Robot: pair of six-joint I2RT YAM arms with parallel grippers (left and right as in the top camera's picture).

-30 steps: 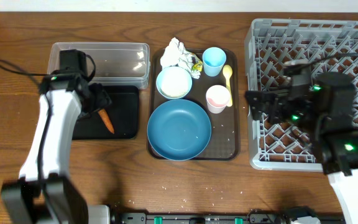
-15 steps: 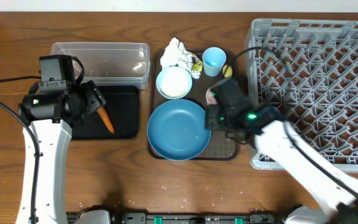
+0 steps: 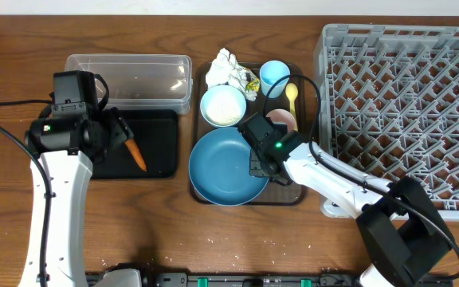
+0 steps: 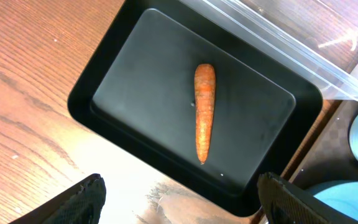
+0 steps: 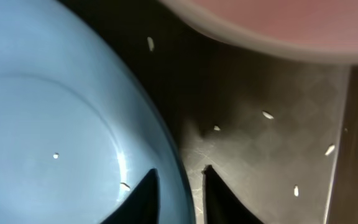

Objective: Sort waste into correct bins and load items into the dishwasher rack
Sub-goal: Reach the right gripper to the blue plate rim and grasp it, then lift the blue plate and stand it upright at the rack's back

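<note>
My right gripper (image 3: 259, 166) (image 5: 179, 171) is down at the right rim of the blue plate (image 3: 221, 167) (image 5: 55, 93), one finger on the plate's inside and the other outside on the brown tray (image 5: 260, 155), closing on the rim. The pink-and-white cup (image 3: 281, 121) (image 5: 278, 25) stands just beyond it. Loose rice grains (image 5: 267, 114) lie on the tray and the plate. My left gripper (image 3: 111, 135) (image 4: 180, 183) hangs open above the black tray (image 3: 159, 135) (image 4: 135, 81), where the carrot (image 3: 135, 155) (image 4: 204, 112) lies.
The clear tub (image 3: 146, 76) sits behind the black tray. On the brown tray also stand a light-blue bowl of white rice (image 3: 223, 105), a light-blue cup (image 3: 274, 76), a yellow spoon (image 3: 292, 94), a crumpled napkin (image 3: 225, 68) and a small wrapper (image 3: 252, 81). The grey rack (image 3: 405, 104) fills the right side.
My right arm swung from over the rack down to the plate's right rim and its jaws are closing there. My left gripper rose slightly over the black tray; the carrot stayed put.
</note>
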